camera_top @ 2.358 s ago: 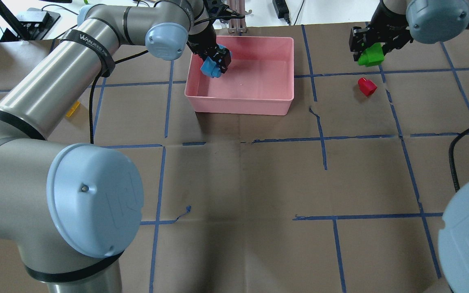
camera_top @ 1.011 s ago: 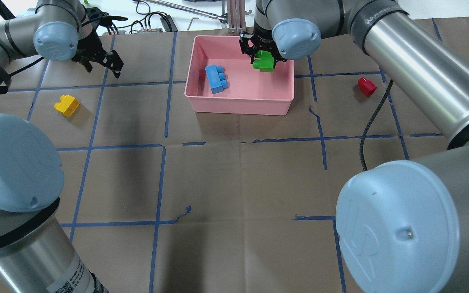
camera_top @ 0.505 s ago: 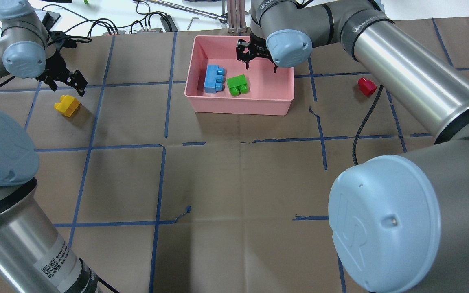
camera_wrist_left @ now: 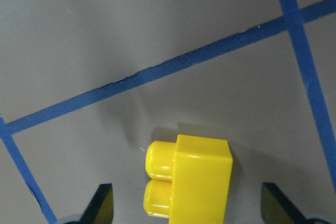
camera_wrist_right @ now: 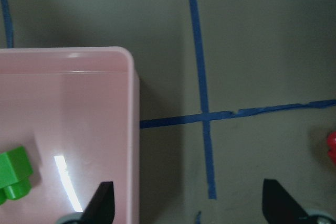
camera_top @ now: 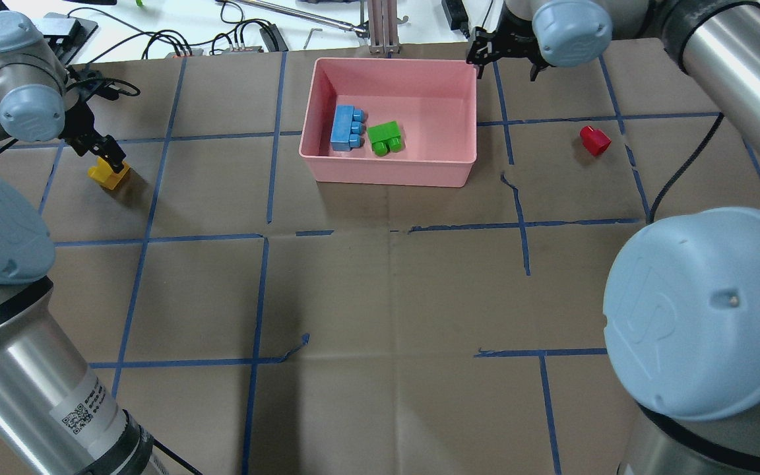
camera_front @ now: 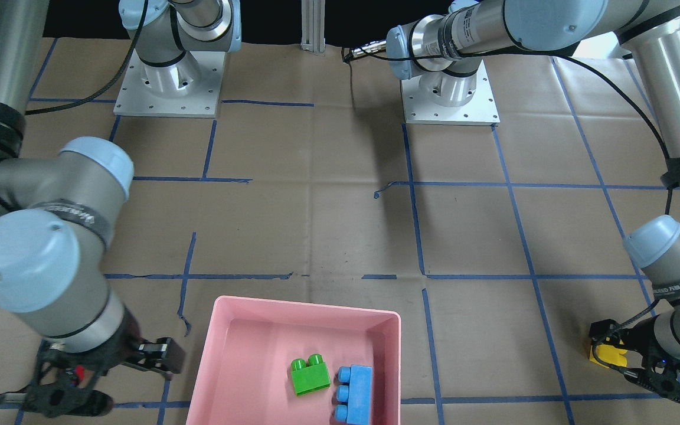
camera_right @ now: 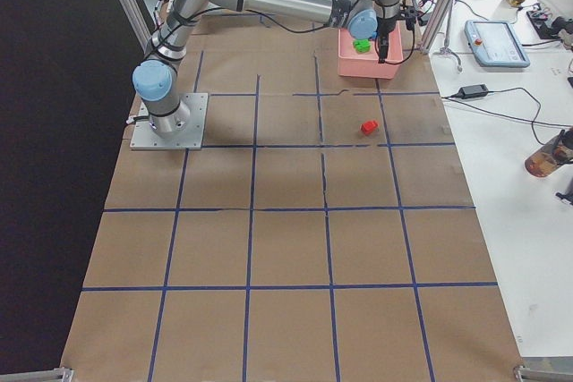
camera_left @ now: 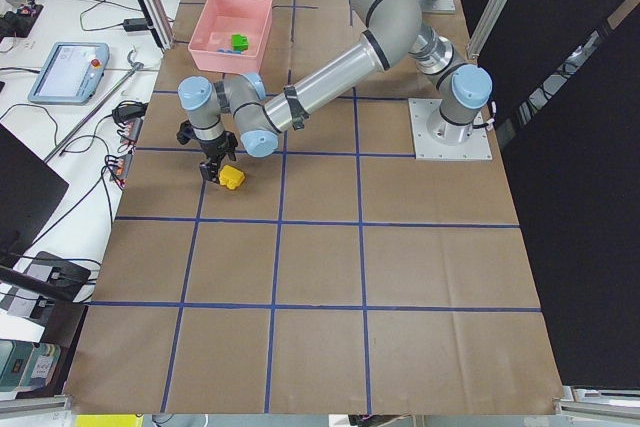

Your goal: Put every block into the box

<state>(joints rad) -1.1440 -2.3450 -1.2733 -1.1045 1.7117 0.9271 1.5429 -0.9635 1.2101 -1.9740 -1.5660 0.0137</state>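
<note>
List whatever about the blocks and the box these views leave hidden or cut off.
Red block: right wrist view, the right edge cuts it; only a sliver shows.
Green block: right wrist view, the left edge cuts it.
Yellow block: left wrist view, the bottom edge cuts its lower end.
Box: front-facing view, the bottom edge cuts off one end.

Silver arms (camera_top: 736,59), pale-blue joint caps (camera_top: 703,310), black fingers (camera_wrist_left: 102,203).

Two blocks (camera_top: 346,127) in box (camera_top: 386,173), two outside — flanking
</note>
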